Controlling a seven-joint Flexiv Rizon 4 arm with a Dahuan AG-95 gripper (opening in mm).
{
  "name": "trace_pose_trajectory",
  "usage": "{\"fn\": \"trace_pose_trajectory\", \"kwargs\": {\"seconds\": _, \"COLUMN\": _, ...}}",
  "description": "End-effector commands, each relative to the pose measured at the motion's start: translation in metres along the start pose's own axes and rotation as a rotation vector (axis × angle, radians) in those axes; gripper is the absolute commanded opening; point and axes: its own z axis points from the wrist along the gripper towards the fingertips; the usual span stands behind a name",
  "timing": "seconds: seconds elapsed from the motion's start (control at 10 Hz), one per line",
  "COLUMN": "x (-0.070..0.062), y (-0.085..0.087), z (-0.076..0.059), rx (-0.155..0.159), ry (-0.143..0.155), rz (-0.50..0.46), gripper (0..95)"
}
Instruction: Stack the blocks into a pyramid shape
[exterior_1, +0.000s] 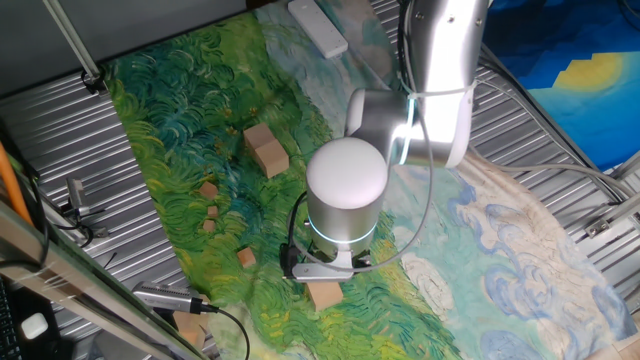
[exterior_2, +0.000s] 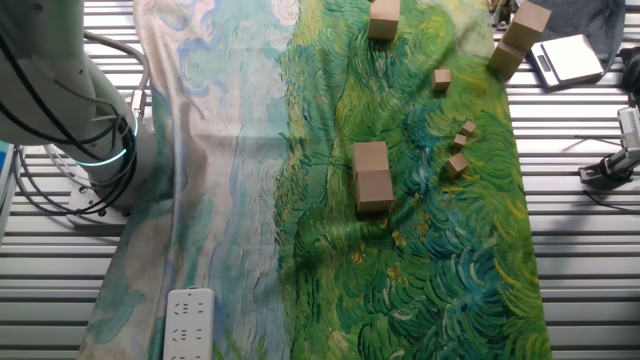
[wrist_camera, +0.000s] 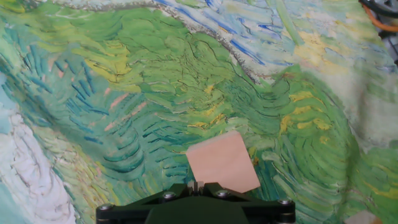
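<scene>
Two larger tan blocks (exterior_1: 266, 150) sit touching side by side on the painted cloth; they also show in the other fixed view (exterior_2: 372, 176). A third larger block (exterior_1: 325, 294) lies at the cloth's near end, directly below my gripper (exterior_1: 322, 272). In the hand view this block (wrist_camera: 222, 160) lies flat on the cloth just past my gripper (wrist_camera: 198, 185), whose fingers are shut together and hold nothing. It also shows in the other fixed view (exterior_2: 384, 18). Several small blocks (exterior_1: 209, 190) (exterior_2: 457, 164) are scattered beside the pair.
Two more stacked tan blocks (exterior_2: 520, 40) stand off the cloth on the metal slats by a small scale (exterior_2: 567, 58). A white power strip (exterior_2: 190, 320) lies at the cloth's far end. The robot base (exterior_2: 95, 140) stands beside the cloth. Clamps and cables line the edge (exterior_1: 85, 205).
</scene>
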Motion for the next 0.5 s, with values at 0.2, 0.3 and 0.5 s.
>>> {"fn": "trace_pose_trajectory", "kwargs": {"seconds": 0.2, "x": 0.0006, "y": -0.0001, "z": -0.0006, "rx": 0.002, "ry": 0.002, "rz": -0.007, "gripper": 0.0}}
{"fn": "trace_pose_trajectory", "kwargs": {"seconds": 0.3, "x": 0.0006, "y": -0.0001, "z": -0.0006, "rx": 0.002, "ry": 0.008, "rz": -0.006, "gripper": 0.0}}
{"fn": "trace_pose_trajectory", "kwargs": {"seconds": 0.5, "x": 0.0006, "y": -0.0001, "z": -0.0006, "rx": -0.001, "ry": 0.014, "rz": -0.009, "gripper": 0.0}}
